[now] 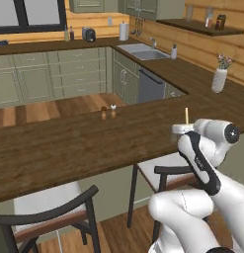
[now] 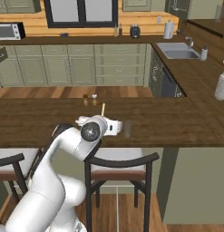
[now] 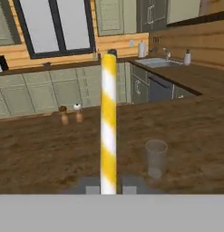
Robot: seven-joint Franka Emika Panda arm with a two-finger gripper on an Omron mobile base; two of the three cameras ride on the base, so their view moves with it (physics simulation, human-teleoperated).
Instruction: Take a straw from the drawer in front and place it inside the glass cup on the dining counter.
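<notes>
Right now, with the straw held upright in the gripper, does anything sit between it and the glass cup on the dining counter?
Nothing visible does. The gripper is shut on the straw, and bare dining counter lies between it and the glass cup, just right of it in the hand view. The two shakers stand off to the other side.

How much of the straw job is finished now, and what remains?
Done: the straw is out of the drawer, held upright in the shut gripper over the dining counter. In hand: carrying it toward the glass cup, which stands empty to the side. Left: line up above the cup and drop the straw in.
</notes>
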